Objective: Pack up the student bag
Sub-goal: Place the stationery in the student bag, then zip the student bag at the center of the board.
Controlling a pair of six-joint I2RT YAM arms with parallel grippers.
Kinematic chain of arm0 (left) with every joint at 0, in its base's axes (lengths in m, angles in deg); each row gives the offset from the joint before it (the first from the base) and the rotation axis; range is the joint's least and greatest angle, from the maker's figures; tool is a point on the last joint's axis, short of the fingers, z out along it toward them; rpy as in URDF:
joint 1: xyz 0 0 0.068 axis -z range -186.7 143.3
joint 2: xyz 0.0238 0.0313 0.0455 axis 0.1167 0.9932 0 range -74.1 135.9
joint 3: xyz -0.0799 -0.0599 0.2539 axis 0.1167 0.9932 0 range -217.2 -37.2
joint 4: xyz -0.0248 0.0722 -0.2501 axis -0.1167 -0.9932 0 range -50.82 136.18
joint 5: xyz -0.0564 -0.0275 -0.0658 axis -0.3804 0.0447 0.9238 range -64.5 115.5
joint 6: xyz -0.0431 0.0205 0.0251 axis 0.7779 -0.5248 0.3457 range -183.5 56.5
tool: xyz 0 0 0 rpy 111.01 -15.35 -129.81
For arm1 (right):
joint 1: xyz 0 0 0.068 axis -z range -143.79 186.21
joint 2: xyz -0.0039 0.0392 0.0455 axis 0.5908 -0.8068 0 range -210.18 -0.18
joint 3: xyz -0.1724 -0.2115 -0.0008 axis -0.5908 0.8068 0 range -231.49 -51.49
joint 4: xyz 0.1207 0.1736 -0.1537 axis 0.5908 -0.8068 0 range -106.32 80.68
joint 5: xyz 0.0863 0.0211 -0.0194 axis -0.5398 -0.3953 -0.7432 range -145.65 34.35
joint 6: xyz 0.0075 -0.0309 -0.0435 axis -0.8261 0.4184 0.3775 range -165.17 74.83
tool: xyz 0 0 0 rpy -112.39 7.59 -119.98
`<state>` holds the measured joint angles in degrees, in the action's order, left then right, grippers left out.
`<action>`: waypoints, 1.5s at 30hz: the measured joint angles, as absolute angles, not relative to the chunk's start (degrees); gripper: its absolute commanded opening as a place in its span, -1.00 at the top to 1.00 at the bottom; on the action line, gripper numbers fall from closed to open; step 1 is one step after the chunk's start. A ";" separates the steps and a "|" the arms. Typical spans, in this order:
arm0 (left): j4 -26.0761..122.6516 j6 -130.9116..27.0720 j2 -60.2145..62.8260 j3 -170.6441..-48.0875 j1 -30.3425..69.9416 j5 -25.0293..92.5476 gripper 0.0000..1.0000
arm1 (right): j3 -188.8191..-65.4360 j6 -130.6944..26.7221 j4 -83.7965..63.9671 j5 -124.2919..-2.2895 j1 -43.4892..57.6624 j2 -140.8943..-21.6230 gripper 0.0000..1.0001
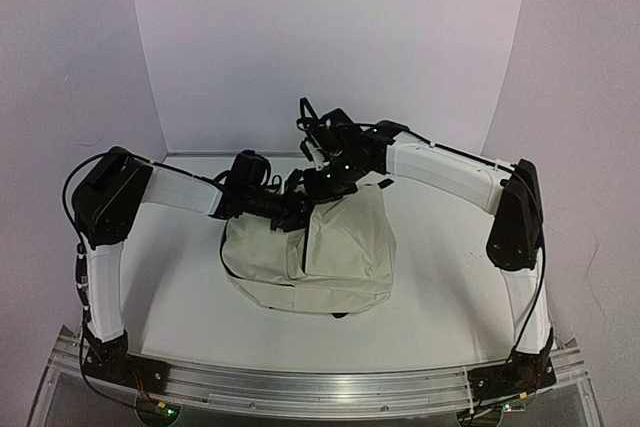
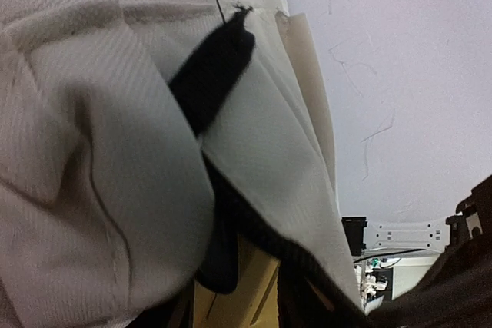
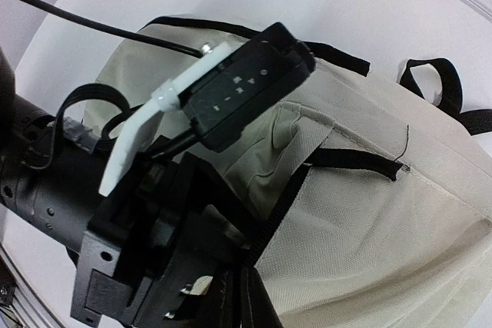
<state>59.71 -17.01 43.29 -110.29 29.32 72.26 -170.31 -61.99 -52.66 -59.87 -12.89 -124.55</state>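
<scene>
The student bag [image 1: 335, 252], cream fabric with black zipper lines, lies in the middle of the white table. Both grippers meet at its far top edge. My left gripper [image 1: 292, 215] comes in from the left and presses against the opening. In the left wrist view the bag [image 2: 92, 151] fills most of the frame and folds of fabric hide the jaws. My right gripper [image 1: 335, 179] reaches in from the right. In the right wrist view its fingers [image 3: 265, 305] are pinched together on the black zipper edge [image 3: 296, 190] of the bag [image 3: 377, 251], right beside the left gripper [image 3: 211, 228].
Black straps [image 3: 434, 82] trail off the bag's far side onto the table [image 1: 440, 277]. Something yellowish [image 2: 257, 289] shows under the zipper edge. A curved white backdrop [image 1: 330, 47] closes the back. An aluminium rail [image 1: 320, 387] runs along the near edge.
</scene>
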 measured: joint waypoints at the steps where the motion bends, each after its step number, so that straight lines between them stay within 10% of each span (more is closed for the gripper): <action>1: 57.96 -17.81 42.09 -109.85 29.37 71.39 0.07 | -170.15 -62.27 -52.52 -60.35 -12.61 -124.53 0.75; 10: 38.40 -24.45 29.01 -109.15 29.18 64.20 -0.21 | -166.71 -61.95 -51.32 -69.27 -9.67 -121.65 -0.20; 23: 22.65 -29.04 23.16 -112.14 27.06 57.18 -0.48 | -169.38 -50.66 -54.21 -86.61 -0.04 -121.79 0.21; 45: 8.54 -30.29 33.62 -116.35 32.65 50.58 -0.47 | -155.00 -36.38 -53.50 -88.31 -6.09 -126.51 0.31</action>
<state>8.54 -30.29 33.62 -116.35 32.65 50.58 -155.00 -36.38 -53.50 -88.31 -6.09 -126.51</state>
